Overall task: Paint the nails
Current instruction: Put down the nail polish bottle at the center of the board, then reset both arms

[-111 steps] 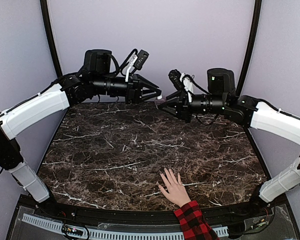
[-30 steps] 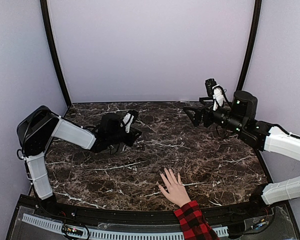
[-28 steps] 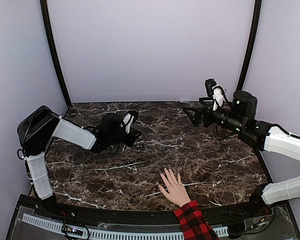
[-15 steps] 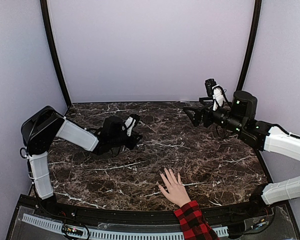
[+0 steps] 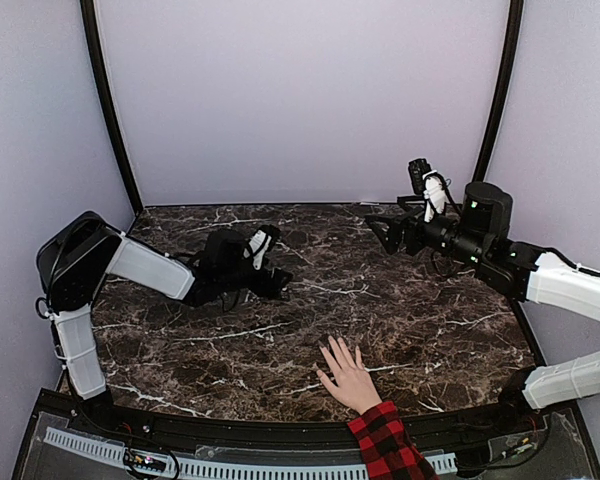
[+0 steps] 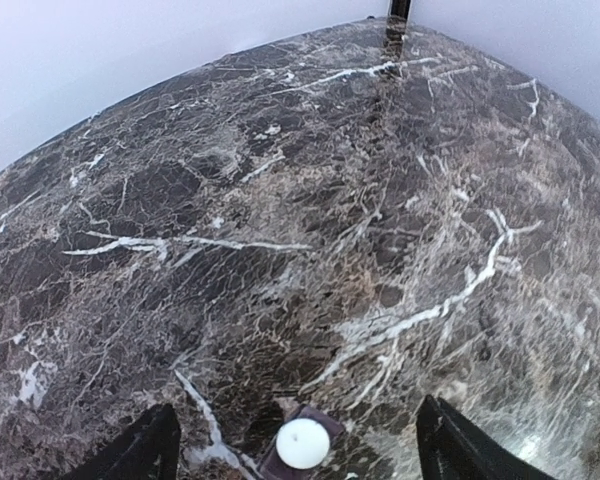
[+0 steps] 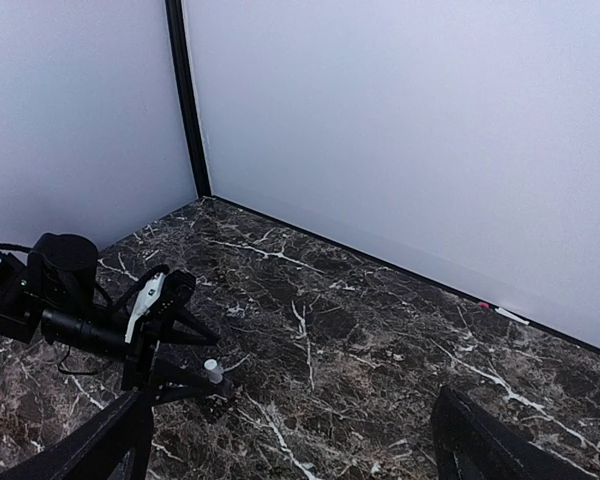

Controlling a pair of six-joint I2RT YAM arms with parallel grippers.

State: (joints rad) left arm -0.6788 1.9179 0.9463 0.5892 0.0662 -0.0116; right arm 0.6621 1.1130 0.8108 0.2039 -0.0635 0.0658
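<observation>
Left gripper (image 5: 279, 282) jaws sprung apart since last frame; bottle (image 6: 302, 443) upright between, untouched. Right gripper (image 5: 373, 226) spread wide, empty. Hand (image 5: 349, 381) flat at table (image 5: 440, 320) near edge, nails (image 5: 337, 342) well apart from both.

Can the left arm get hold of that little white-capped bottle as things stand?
Probably yes: the left gripper is open, the bottle stands upright between its fingers, and nothing blocks it.
</observation>
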